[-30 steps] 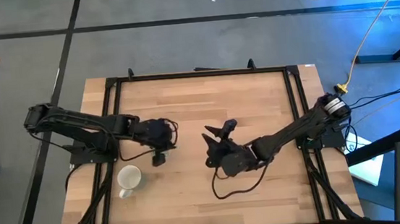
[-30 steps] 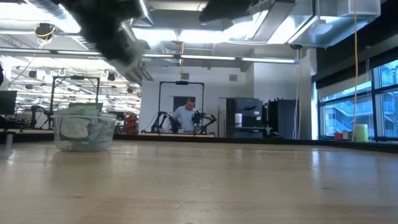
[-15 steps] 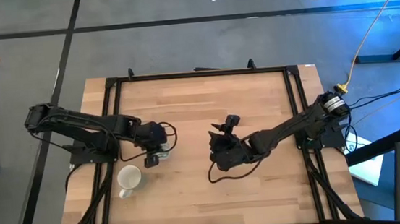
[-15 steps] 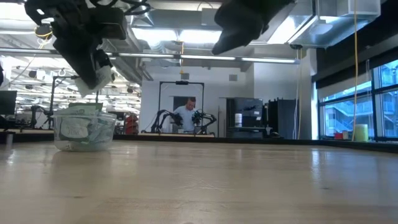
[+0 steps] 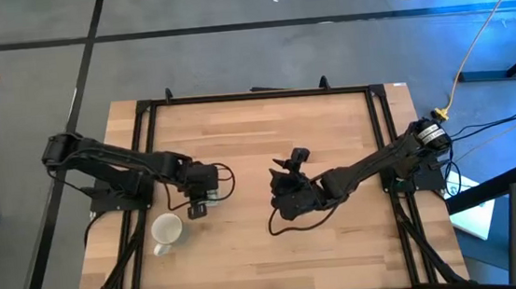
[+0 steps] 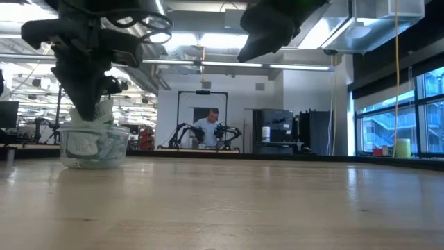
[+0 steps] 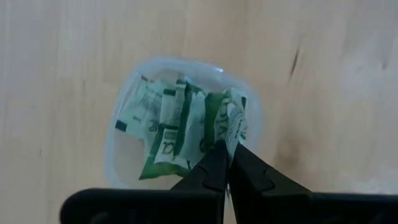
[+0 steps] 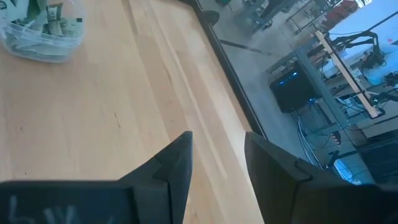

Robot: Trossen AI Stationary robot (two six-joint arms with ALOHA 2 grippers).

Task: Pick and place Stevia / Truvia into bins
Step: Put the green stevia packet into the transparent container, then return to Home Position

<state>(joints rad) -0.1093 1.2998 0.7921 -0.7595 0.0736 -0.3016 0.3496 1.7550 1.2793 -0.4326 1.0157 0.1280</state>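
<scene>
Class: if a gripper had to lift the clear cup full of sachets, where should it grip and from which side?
Probably the rim of the clear cup, from straight above, one finger inside and one outside: it stands upright and open-topped, and its round wall looks wide. Avoid where the left gripper pinches a sachet.

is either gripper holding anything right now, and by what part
The left gripper is shut on a green and white sachet, pinching its edge, over the clear cup. The right gripper is open and holds nothing.

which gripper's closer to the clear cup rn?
Left. The left gripper is directly over the clear cup, shut on a sachet at its rim. The right gripper is open and empty, well off toward mid-table.
</scene>
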